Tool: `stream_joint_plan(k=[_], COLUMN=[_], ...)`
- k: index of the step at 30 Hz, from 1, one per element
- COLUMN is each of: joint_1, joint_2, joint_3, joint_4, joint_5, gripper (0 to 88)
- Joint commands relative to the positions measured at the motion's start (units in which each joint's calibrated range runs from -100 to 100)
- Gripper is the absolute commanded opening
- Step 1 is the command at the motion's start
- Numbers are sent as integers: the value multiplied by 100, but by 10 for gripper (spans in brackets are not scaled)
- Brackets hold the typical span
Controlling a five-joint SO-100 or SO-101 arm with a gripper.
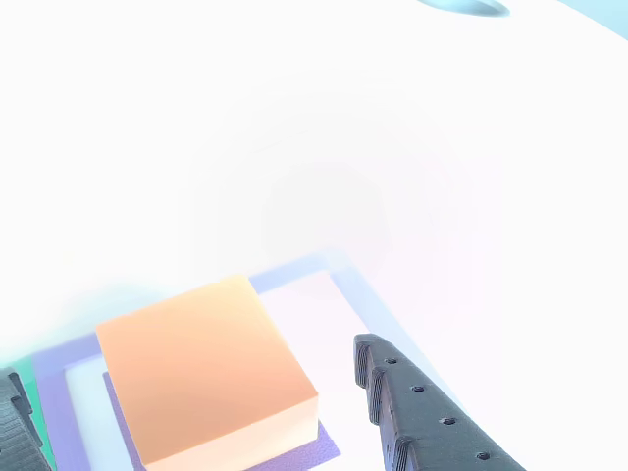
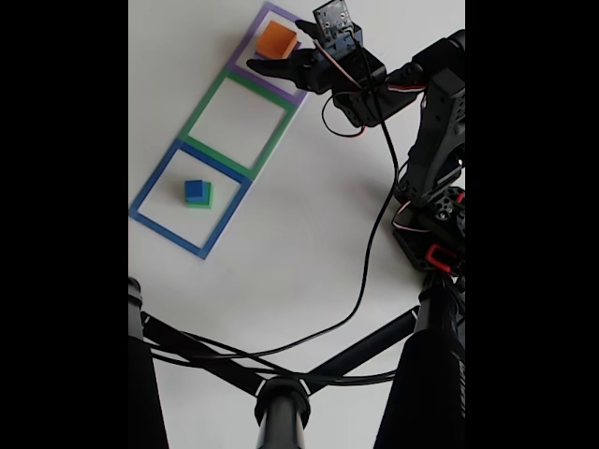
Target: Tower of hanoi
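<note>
Big black arm (image 2: pixel 435 140) reaches across the white table (image 2: pixel 309 243) to the purple outline (image 2: pixel 265 11). There the orange cube (image 1: pixel 201 368) sits on the pale-purple slab (image 1: pixel 314 451). The gripper (image 2: pixel 271 51) is right beside the cube, fingers apart, one finger (image 1: pixel 422 412) either side, not touching it. Over in the blue outline (image 2: pixel 154 220), the small blue cube (image 2: pixel 194 188) rides on the green cube (image 2: pixel 202 199).

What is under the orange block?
The orange block sits on a flat pale-purple slab, whose edge peeks out beneath it, inside the purple square outline. The slab's middle is covered, so anything there cannot be seen.
</note>
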Motion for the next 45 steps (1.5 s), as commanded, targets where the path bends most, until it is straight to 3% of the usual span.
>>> stream_joint_plan(k=[1, 9, 22, 31, 45], joint_1=[-86, -172, -143, -153, -220], joint_2=[-28, -4, 117, 117, -182], joint_3=[-151, -124, -124, -106, -79], joint_4=[-173, -173, -254, -254, -140], joint_5=[20, 20, 20, 20, 20], gripper=[377, 311, 275, 160, 135])
